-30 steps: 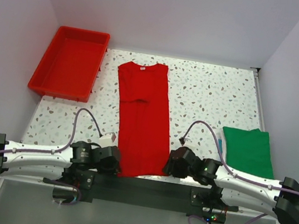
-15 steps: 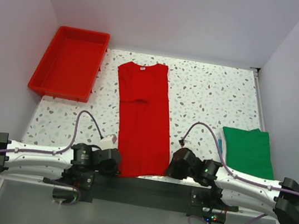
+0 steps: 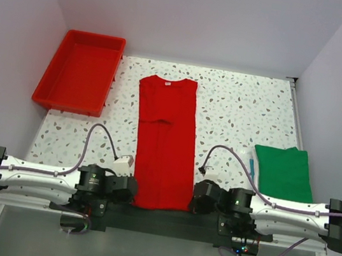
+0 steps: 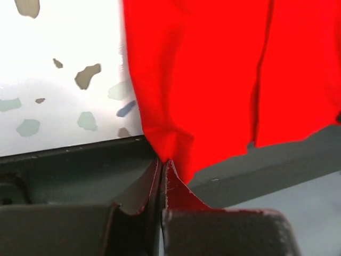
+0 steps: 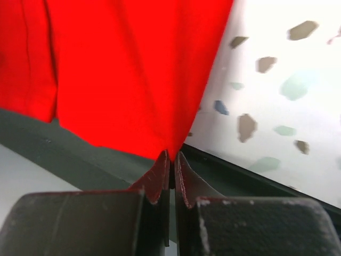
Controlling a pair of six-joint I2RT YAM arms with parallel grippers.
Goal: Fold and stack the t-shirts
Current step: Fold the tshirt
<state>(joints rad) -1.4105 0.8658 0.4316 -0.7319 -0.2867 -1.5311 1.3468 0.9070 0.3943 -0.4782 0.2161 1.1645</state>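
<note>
Top external view puts the red t-shirt [image 3: 163,143] lengthwise down the middle of the table [image 3: 238,112]. Its collar is at the far end, and its sides are turned in so it reads as a long narrow strip. The hem reaches the near edge by the arm bases. You have the left gripper [image 3: 128,189] at the hem's left corner and the right gripper [image 3: 199,198] at its right corner. Each wrist camera shows the jaws pressed together with a pinch of red cloth caught at the very tips, so both corners are clamped. A green t-shirt [image 3: 283,172] lies folded on the right side of the table, well apart from the red one. The red tray [image 3: 79,75] sits at the far left.

You appear to be at the start of the hem-to-collar fold, with the grasp made and the carry not yet begun. The next move likely calls for you to raise both corners together and level. Then take them away from you toward the collar, keeping the cloth taut between the grippers so the middle does not sag. Both bites look shallow, so a jerk could slip one corner and skew the fold.
</note>
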